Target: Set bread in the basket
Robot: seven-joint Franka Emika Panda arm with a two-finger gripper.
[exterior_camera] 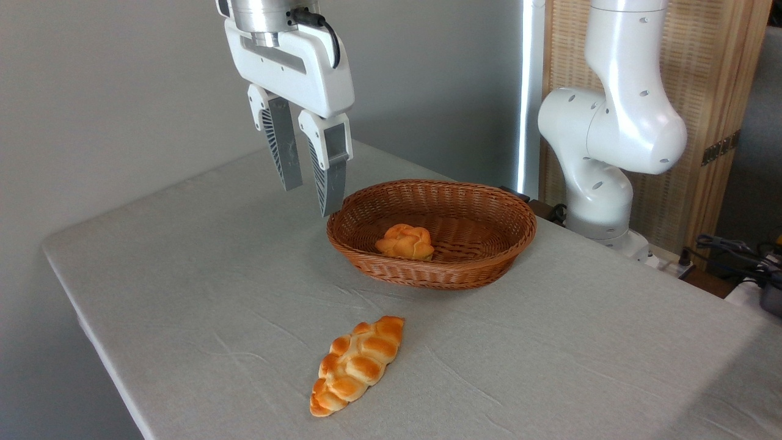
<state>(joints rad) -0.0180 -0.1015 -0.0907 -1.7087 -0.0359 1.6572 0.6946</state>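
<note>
My white two-finger pincer [310,198] hung with its grey fingers apart and empty, above the table, just left of the oval reddish-brown wicker basket [489,201]. The small round knotted golden bun [405,241] lay inside the basket, near its left front wall. Judged: placing step done, release complete. The long braided loaf [357,365] lay on the grey cloth, nearer, well apart. Next move would call only for retreating clear.

bun [405,241] in basket [489,198], loaf [357,365] in front
</note>
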